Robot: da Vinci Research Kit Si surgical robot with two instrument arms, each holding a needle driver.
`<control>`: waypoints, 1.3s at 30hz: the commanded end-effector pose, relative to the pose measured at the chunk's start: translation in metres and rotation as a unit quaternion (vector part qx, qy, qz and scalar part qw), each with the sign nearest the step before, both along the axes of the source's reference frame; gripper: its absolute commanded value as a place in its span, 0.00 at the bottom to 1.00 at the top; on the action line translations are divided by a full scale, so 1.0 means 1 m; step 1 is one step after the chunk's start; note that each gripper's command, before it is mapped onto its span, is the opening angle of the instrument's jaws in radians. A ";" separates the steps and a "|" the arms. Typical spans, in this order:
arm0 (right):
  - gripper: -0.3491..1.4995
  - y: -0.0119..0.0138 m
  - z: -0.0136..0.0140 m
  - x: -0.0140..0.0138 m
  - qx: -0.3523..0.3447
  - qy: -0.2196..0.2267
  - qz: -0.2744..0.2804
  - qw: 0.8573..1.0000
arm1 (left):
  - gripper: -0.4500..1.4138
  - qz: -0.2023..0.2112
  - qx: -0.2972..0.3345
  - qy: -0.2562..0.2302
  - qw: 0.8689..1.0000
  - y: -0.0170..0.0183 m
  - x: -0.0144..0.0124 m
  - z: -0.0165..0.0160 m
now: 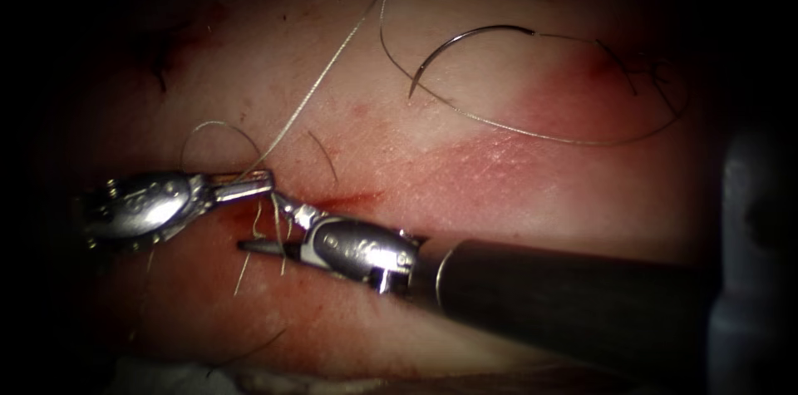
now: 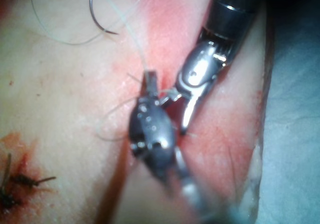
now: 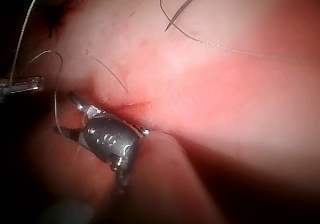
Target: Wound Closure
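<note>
2 tools meet low on the tissue [image 1: 465, 179], at the cut [image 1: 349, 198], while the needle [image 1: 465, 41] lies free on the surface well above and to the right of them, held by neither tool and not in the tissue. The left tool [image 1: 249, 189] comes in from the endoscope view's left with its fingers clenched on the thread [image 1: 324, 71], which rises from that grip up and away toward the upper edge; a further run of thread sweeps in a wide loop from the needle's tail around the red-stained area on the right. The right tool [image 1: 270, 224] has its fingers released and spread, 1 reaching up toward the left tool's tip and the other pointing left along the tissue below the cut, grasping nothing that I can make out. Red fluid [image 1: 249, 216] stains the tissue around the 2 tips, and short cut ends of thread [image 1: 245, 274] stand nearby. As a judgement, the needle is light, stiff and slick, and would sit steadiest if taken on its body, away from the sharp point and the tail end. The thread is fine and limp, likely to slip or fray under a hard pinch. The tissue looks soft and yielding.
</note>
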State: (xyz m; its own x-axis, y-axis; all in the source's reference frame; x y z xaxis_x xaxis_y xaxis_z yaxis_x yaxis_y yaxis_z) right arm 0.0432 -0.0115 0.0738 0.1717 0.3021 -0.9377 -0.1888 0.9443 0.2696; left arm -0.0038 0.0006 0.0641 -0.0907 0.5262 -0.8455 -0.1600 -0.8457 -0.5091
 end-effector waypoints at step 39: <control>0.84 0.0024 -0.0009 -0.0022 0.015 0.095 0.053 0.994 | 0.00 0.093 -0.001 -0.175 0.980 -0.0115 0.0006 0.0082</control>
State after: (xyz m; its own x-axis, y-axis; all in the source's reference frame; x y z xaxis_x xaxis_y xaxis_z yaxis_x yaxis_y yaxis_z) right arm 0.0404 -0.0085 0.0726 -0.0307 0.3343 -0.9420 -0.2355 0.9134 0.3319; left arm -0.0028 -0.0100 0.0712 0.1156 0.5259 -0.8427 0.1833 -0.8451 -0.5022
